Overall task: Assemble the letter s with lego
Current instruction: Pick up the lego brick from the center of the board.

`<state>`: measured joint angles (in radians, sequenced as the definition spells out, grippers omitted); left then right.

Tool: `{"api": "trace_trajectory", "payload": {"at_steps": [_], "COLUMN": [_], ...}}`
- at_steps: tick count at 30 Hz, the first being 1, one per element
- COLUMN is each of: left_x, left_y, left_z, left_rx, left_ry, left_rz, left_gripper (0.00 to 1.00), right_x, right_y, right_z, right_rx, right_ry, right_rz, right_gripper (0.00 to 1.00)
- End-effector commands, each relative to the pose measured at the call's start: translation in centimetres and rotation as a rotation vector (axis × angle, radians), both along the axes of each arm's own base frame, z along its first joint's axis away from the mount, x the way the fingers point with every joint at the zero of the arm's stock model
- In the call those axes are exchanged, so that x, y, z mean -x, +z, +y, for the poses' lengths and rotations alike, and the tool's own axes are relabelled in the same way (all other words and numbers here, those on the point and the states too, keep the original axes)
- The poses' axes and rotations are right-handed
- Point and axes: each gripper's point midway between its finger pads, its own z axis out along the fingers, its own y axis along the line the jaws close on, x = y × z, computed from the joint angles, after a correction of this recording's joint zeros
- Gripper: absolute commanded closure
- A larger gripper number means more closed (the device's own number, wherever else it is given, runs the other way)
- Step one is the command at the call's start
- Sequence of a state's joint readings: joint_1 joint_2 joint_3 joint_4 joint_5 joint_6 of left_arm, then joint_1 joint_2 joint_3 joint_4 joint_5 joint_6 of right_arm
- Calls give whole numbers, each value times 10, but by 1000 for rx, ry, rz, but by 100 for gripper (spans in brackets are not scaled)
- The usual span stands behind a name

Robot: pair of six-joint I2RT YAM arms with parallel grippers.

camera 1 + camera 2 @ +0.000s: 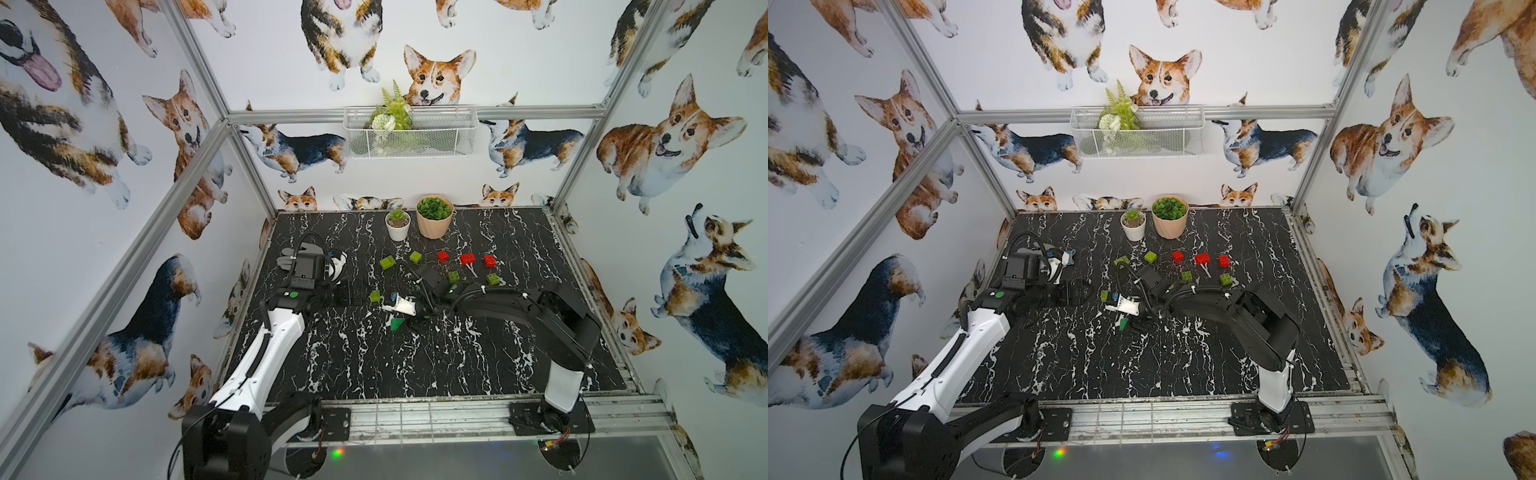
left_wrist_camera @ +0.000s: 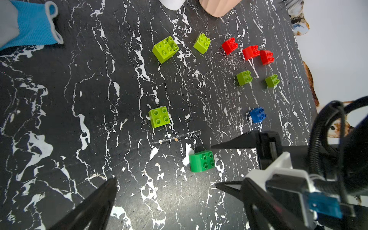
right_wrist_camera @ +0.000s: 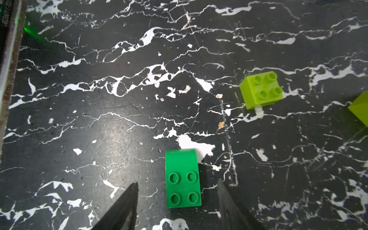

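Dark green brick (image 3: pixel 183 179) lies studs-up on the black marbled table (image 3: pixel 99 119), between the parted fingers of the right gripper (image 3: pixel 177 183), neither touching it; a lime brick (image 3: pixel 260 89) sits near; the blue brick (image 2: pixel 257 115) and three red bricks (image 2: pixel 251 52) lie farther off; left gripper (image 1: pixel 334 268) spread wide; lettering on the edge strip (image 3: pixel 6 20) too blurred to read.

dark green brick (image 3: pixel 183 179); black, white-veined table (image 3: pixel 119 123)
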<state>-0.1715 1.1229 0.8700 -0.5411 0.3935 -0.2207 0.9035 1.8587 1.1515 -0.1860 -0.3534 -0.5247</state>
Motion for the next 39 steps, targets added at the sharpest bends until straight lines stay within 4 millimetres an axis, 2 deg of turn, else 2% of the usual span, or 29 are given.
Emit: {"api": "trace_trajectory", "payload": {"at_steps": [1,5,6,11,15,20,27,33,39], "left_x": [0,0,1,1,2,2,3,4,0], "left_y": [-1,-4,-4,-6,-5,-5,-5,-3,-5], "left_z": [0,-1,0,0,1,1,2,2,1], "left_rx": [-3,-5,-6,-10,-14,-15,-21,-17,-14], "left_ry": [-9,-11,-12,-10,-10,-12,-12,-12,-4], "left_rz": [1,7,9,10,6,8,5,1,9], "left_gripper": [0,0,0,0,0,0,0,0,0], "right_x": [4,2,0,0,0,-1,-7,-26,-44], "right_y": [-11,-19,-20,-27,-28,-31,-28,-10,-8], "right_z": [-2,-2,-2,-2,-3,-4,-10,-19,-29], "right_rx": [55,74,78,111,117,136,168,129,135], "right_ry": [63,61,57,68,77,88,118,114,117], "right_rz": [-30,-41,-45,-56,-60,-78,-132,-111,-68], "right_gripper": [36,36,40,47,58,63,66,68,67]}}
